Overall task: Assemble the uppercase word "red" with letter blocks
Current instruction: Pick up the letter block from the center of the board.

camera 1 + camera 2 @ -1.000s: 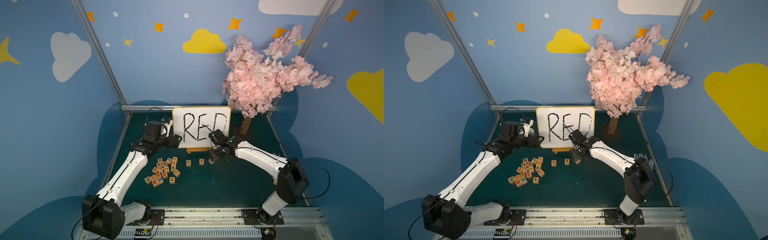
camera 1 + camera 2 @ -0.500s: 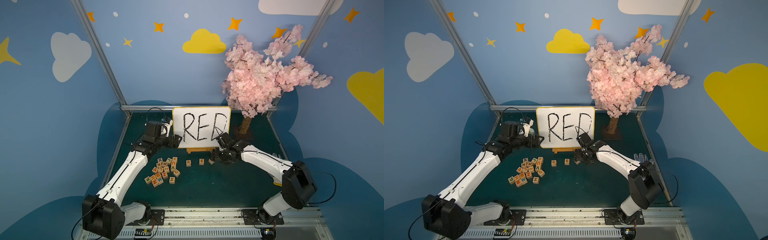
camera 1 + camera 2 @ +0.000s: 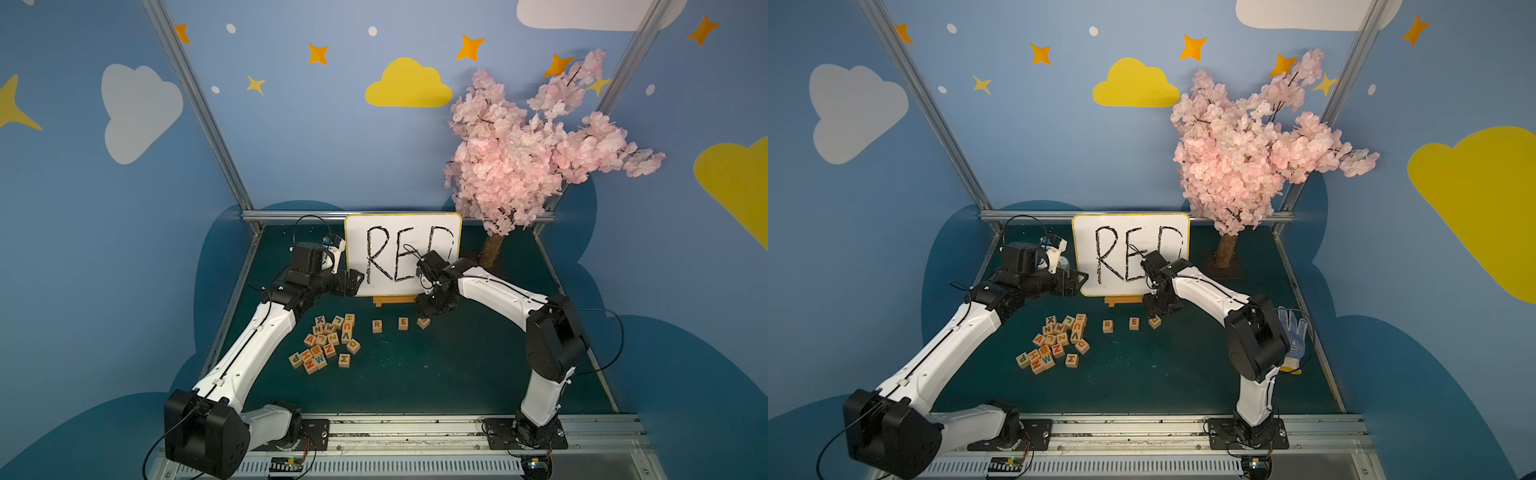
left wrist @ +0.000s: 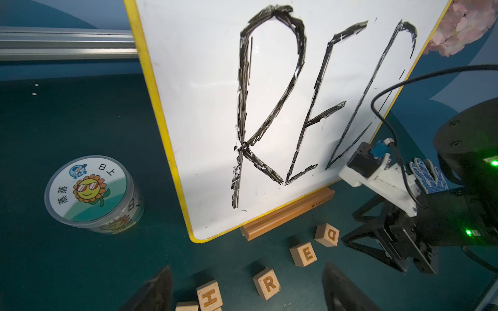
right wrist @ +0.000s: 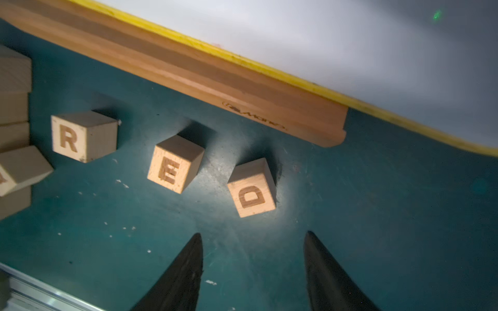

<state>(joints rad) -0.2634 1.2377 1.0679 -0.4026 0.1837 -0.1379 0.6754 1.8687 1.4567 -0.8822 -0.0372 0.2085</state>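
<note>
In both top views the green table (image 3: 457, 374) is carrying everything. The pink tree (image 3: 532, 141) is standing at its 1 o'clock corner, and the board (image 3: 399, 232) reading RED is leaning at 12 o'clock. The left gripper (image 3: 353, 282) is hovering at the board's 8 o'clock edge, its jaws standing apart around nothing. The right gripper (image 5: 253, 237) is hanging low at the board's 5 o'clock, jaws likewise parted and empty, its tips stopping just short of D (image 5: 252, 188). The pile (image 3: 328, 340) of loose letter blocks is lying at 9 o'clock of the row. R (image 3: 377, 325), E (image 3: 403, 323) and D are sitting in that row before the board, each apart from the next. D is sitting turned askew, seemingly flat on the table, though blur is leaving that unsure.
</note>
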